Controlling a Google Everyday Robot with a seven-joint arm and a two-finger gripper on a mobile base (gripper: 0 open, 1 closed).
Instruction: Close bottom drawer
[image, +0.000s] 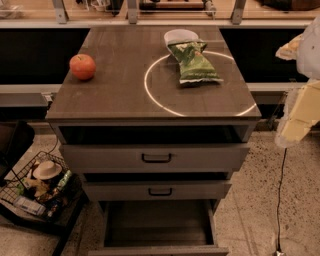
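arm (311, 50): enters at right edge, angled downward | gripper (298, 120): arm's lower end, right edge, mid-height

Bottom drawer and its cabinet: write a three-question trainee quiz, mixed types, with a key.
1. True or false: the bottom drawer is pulled out further than the two drawers above it.
2. What sits at the left of the cabinet top? A apple; B banana; C mug.
3. Fill in: in the camera view the gripper hangs off the cabinet's ____ side, touching no drawer.
Key: 1 true; 2 A; 3 right.
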